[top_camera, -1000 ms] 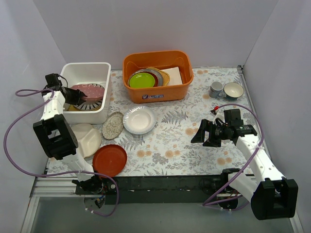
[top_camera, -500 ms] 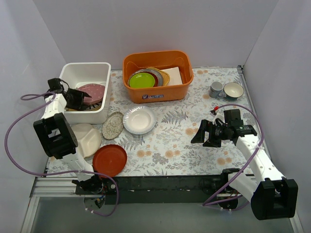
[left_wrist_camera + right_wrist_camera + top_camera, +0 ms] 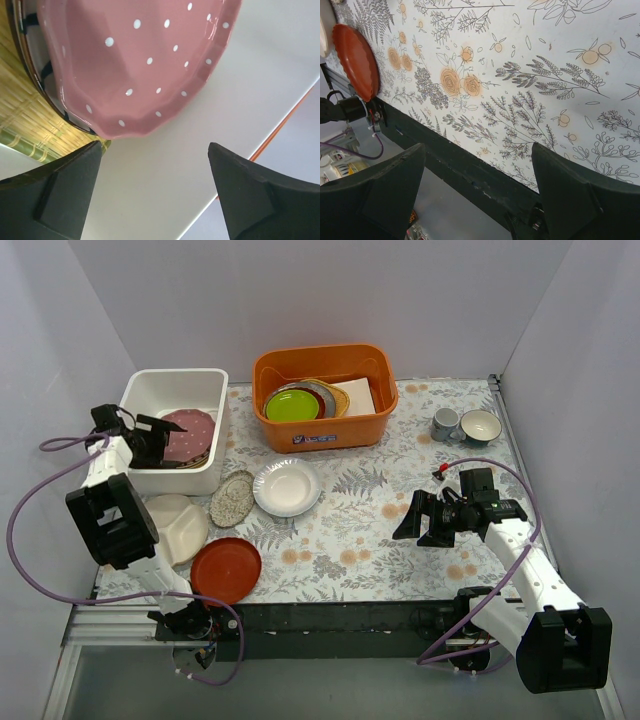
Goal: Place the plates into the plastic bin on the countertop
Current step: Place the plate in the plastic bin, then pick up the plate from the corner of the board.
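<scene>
The white plastic bin (image 3: pixel 178 376) stands at the back left of the countertop (image 3: pixel 370 510). Inside it the pink scalloped plate (image 3: pixel 189 432) (image 3: pixel 135 65) lies on a blue-striped plate (image 3: pixel 34 70). My left gripper (image 3: pixel 157 440) (image 3: pixel 155 195) hangs open at the bin's left side, just clear of the pink plate's rim, with nothing between its fingers. On the countertop lie a plain white plate (image 3: pixel 287 487), a speckled oval plate (image 3: pixel 232 499), a cream divided plate (image 3: pixel 176 525) and a red-orange plate (image 3: pixel 226 569) (image 3: pixel 357 60). My right gripper (image 3: pixel 418 522) (image 3: pixel 477 195) stands open and empty at the right.
An orange tub (image 3: pixel 325 435) at the back middle holds a lime-green plate (image 3: pixel 292 404) and other dishes. Two cups (image 3: pixel 445 424) (image 3: pixel 480 427) stand at the back right. A yellow woven piece (image 3: pixel 25 120) lies under the plates in the bin. White walls close in both sides.
My left gripper has opened and let go of the pink plate, which now rests on the stack in the bin; the gripper has hardly moved. The right arm barely moved.
</scene>
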Tool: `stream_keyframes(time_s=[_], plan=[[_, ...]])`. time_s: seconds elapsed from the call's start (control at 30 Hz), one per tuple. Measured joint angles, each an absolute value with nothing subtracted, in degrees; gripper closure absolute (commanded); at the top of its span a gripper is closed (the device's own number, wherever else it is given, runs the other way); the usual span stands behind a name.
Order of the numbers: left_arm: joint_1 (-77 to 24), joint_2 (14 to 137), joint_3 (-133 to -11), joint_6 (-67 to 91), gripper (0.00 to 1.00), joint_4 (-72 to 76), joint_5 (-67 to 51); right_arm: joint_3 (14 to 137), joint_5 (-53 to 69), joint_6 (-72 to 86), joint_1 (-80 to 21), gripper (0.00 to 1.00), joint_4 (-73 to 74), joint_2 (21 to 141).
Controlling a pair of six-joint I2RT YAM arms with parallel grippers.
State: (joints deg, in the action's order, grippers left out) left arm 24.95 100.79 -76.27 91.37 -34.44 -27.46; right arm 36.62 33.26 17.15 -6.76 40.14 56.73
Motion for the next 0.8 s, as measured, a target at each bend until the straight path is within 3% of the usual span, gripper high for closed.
stream_keyframes(time_s=[0.37, 0.8], plan=[[24.99, 96.42, -75.66, 91.88, 0.02, -32.58, -31.57, 36.62, 33.43, 17.08, -6.76, 0.06, 40.14, 56.73], [19.99, 84.55, -77.6, 89.12, 0.02, -32.77, -32.84, 36.64, 33.98, 16.25, -6.79, 0.06, 40.12, 58.85]])
